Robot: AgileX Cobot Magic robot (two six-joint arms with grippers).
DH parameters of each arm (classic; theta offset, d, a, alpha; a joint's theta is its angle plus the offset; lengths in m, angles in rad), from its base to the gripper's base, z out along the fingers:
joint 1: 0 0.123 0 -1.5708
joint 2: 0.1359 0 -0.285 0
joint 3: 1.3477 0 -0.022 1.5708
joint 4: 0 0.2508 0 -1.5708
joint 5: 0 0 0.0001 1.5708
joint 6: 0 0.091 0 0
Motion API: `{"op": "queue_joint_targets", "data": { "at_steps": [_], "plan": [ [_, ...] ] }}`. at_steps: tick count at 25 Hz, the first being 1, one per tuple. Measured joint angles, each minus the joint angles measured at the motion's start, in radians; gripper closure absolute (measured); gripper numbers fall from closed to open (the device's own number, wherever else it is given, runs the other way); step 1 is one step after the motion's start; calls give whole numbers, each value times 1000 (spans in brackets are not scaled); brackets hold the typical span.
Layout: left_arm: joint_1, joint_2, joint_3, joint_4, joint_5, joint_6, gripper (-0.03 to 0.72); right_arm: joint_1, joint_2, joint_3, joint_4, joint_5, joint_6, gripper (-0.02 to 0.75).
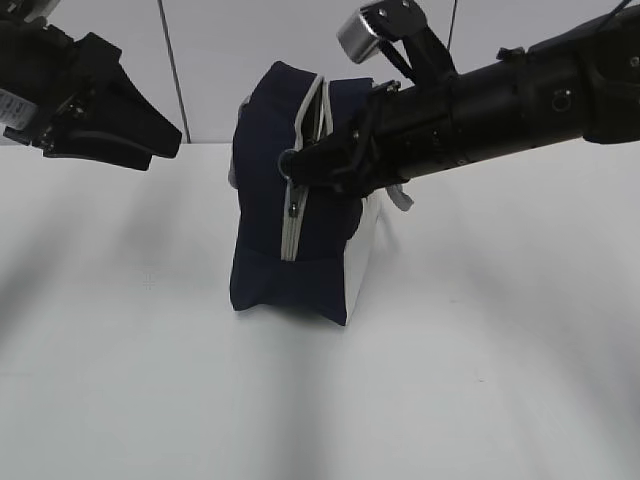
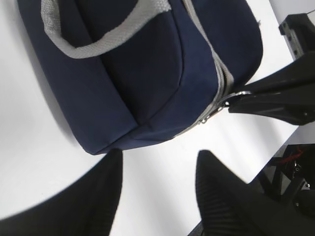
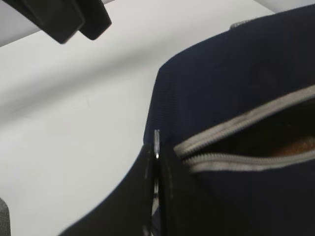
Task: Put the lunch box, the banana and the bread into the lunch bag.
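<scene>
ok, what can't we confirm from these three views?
- Contents of the lunch bag: exterior and left wrist views show only the fabric outside; the right wrist view shows a brownish patch through the zipper gap, too little to name.
- Lunch box and banana: in no view.
- Ring pull: mostly hidden by the shut right tool.
- Left tool: tips in view, but blurred in the left wrist view.

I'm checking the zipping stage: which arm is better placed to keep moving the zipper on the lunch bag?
The right. Its gripper is shut on the zipper pull of the lunch bag, whose zipper is partly open. The left gripper hangs open beside the bag, holding nothing.
</scene>
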State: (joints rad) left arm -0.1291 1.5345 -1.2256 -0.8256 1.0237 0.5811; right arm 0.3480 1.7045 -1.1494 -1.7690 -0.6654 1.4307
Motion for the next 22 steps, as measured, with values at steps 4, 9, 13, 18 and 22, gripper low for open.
{"op": "queue_joint_targets", "data": {
  "at_steps": [4, 9, 13, 18, 22],
  "plan": [
    [0, 0, 0, -2, 0, 15, 338, 0, -11, -24, 0, 4, 0, 754],
    [0, 0, 0, -10, 0, 34, 338, 0, -13, -50, 0, 8, 0, 754],
    [0, 0, 0, -36, -2, 62, 338, 0, -13, -60, -9, 36, 19, 754],
    [0, 0, 0, -39, -8, 69, 338, 0, -13, -72, -13, 66, 27, 754],
    [0, 0, 0, -40, -18, 69, 338, 0, -13, -83, -13, 68, 31, 754]
  ]
}}
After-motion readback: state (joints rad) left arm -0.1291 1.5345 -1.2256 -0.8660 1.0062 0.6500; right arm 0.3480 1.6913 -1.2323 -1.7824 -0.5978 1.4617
